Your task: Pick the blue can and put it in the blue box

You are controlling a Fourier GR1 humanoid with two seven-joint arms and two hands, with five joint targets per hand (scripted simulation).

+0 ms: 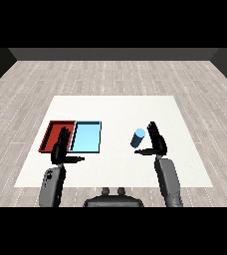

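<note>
The blue can (138, 138) stands on the white table (115, 112), right of the middle. My right hand (157, 142) is just to its right, fingers straight and pointing away, thumb reaching left below the can; it does not hold the can. The light blue tray (86, 136) lies left of the middle with nothing in it. My left hand (60, 149) hovers at the near edge of the red tray (54, 130), fingers straight, thumb pointing right.
The red tray touches the blue tray's left side. A stretch of bare table separates the blue tray from the can. Grey wooden floor surrounds the table.
</note>
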